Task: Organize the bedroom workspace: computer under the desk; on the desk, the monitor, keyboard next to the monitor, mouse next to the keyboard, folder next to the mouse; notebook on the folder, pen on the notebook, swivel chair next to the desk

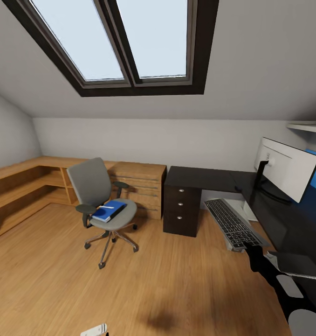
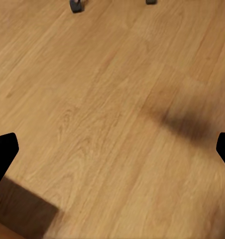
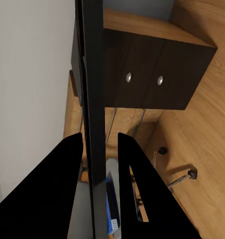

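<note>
My right gripper is shut on the near end of the dark grey keyboard, which hangs tilted in the air in front of the black desk. In the right wrist view the fingers sit either side of the keyboard's thin edge. The monitor stands on the desk at the right, white back toward me. A light grey box, likely the computer, shows under the desk behind the keyboard. The grey swivel chair stands apart on the floor, with the blue folder and a white pen on its seat. My left gripper is open above bare floor.
The desk's three-drawer unit stands between the chair and the keyboard. A low oak chest and oak shelving line the back and left walls. Wooden floor lies open in front of me. A sloped ceiling with a skylight is overhead.
</note>
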Robot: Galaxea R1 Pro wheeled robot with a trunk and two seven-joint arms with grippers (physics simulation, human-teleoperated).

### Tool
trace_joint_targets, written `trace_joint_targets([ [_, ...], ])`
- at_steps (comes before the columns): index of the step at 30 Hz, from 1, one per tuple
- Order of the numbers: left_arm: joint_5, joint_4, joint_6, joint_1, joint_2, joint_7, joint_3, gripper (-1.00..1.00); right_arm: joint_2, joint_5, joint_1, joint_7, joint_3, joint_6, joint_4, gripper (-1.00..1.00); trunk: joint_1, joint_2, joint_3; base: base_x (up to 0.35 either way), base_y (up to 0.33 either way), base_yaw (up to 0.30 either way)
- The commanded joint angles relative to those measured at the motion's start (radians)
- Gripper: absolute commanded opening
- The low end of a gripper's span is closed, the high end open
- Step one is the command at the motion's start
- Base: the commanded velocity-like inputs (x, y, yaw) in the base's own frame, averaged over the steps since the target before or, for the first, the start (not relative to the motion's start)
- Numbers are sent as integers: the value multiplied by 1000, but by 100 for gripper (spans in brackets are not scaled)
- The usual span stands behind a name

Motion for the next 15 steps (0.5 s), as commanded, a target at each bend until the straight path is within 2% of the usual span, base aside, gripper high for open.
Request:
trace_joint_targets([
  [1, 0, 1, -4, -1, 0, 0, 4, 100, 0, -5, -1, 3, -6, 9, 0, -100, 0, -1, -1, 0, 0, 0],
  [7, 0, 2, -6, -1, 0, 0, 4, 100, -1, -5, -1, 2, -6, 9, 1, -100, 0, -1, -1, 64, 0, 0],
  [15, 0, 2, -7, -1, 0, 0, 4, 100, -1, -5, -1, 2, -6, 9, 1, -100, 0, -1, -1, 286, 0, 0],
])
